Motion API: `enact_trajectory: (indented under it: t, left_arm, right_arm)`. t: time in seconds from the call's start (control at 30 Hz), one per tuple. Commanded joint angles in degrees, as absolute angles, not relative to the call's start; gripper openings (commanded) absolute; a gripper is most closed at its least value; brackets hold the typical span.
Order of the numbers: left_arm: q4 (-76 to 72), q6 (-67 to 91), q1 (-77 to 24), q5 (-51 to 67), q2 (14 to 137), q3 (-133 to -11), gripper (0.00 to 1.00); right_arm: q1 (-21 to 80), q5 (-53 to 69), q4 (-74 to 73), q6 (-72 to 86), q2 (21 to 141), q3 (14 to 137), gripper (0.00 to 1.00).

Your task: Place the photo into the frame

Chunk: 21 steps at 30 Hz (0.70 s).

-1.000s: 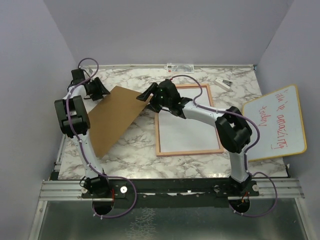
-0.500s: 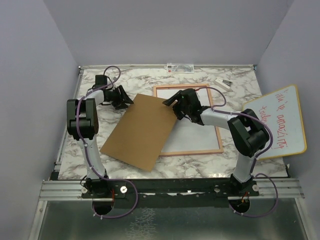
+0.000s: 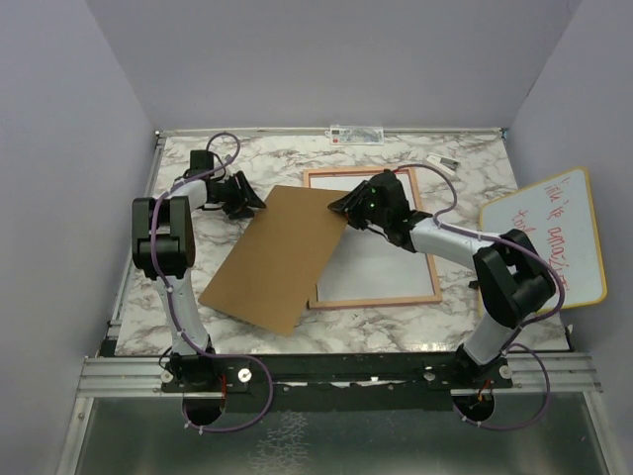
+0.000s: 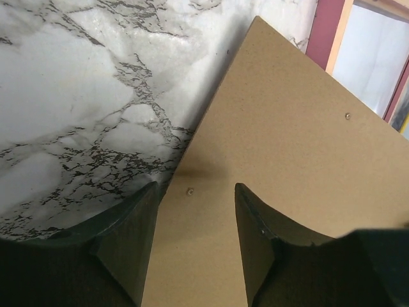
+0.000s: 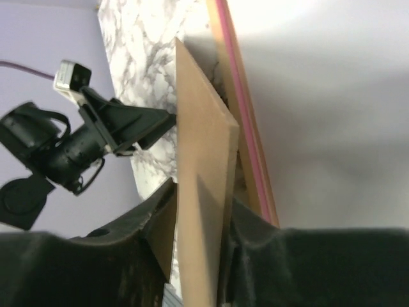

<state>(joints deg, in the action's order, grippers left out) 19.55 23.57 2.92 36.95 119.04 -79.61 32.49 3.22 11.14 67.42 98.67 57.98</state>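
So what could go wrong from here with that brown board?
The right gripper pinches the board only at its far corner, so it may pivot or slip. The board lies skewed across the left rim of the frame and could catch there instead of dropping in. The left gripper looks spread over the board's face, not clamped, so that side seems little controlled.

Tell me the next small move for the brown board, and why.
Probably slide the backing board a little to the right while turning it square with the frame. It lies skewed, covering only the frame's left part, its near end sticking out leftward. The right gripper pinches one far corner; the left gripper is open over the other.
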Motion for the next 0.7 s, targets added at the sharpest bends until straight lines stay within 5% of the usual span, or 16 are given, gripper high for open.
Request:
enact_trajectory:
  t: [0.0, 0.13, 0.37, 0.67]
  left_arm:
    - [24.79, 22.36, 1.68, 31.21, 118.64, -78.06, 0.54]
    - [25.27, 22.48, 1.08, 25.61, 114.58, -79.46, 0.59]
    - [26.67, 19.41, -0.7, 15.68, 100.46, -83.98, 0.73]
    - [27.34, 14.75, -19.66, 11.5, 80.06, -81.71, 0.89]
  right_arm:
    - [32.08, 5.73, 11.38, 66.58, 94.68, 58.55, 0.23]
    - [32.08, 5.06, 5.87, 67.21, 94.11, 61.29, 0.01]
    - [32.08, 0.97, -5.0, 66.82, 91.51, 65.98, 0.0]
    - [32.12, -4.08, -25.92, 70.97, 90.53, 75.78, 0.0]
